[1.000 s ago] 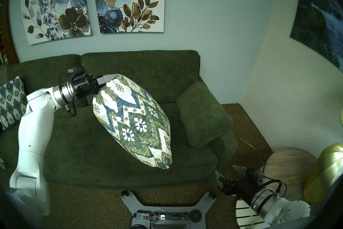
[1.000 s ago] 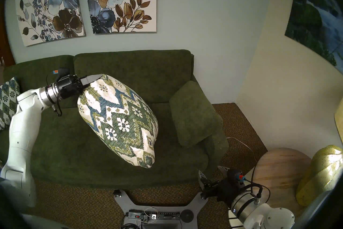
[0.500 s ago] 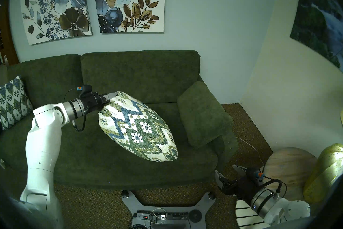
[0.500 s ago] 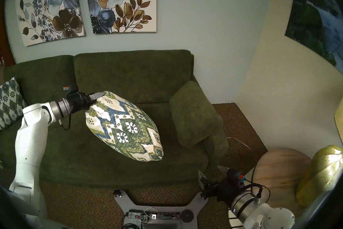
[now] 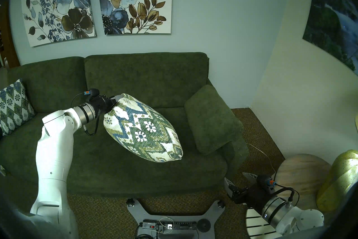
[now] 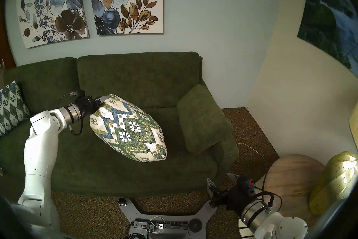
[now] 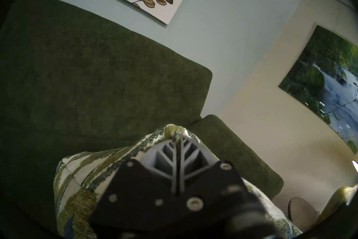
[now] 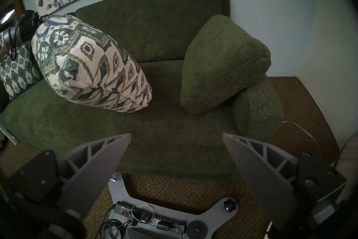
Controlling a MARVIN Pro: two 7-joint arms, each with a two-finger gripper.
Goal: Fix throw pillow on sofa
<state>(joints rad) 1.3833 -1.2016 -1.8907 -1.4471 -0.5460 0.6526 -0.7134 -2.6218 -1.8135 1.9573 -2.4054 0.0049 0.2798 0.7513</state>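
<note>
- Lower than a second before, the throw pillow (image 5: 143, 130) hung tilted above the sofa (image 5: 108, 166) seat.
- Right gripper (image 8: 176, 155), nearest, stood spread wide and empty.
- Left gripper (image 7: 177, 135), farther, pinched together on the pillow's top corner.

The sofa (image 5: 147, 77) wears matt, nubby green cloth. The throw pillow (image 5: 143, 130) is coarse woven fabric. White arm shells look like smooth plastic, with a brushed metal wrist ring (image 5: 86, 114). The carpet (image 5: 257, 128) is rough, and the round side table (image 5: 298, 172) looks like pale wood.
</note>
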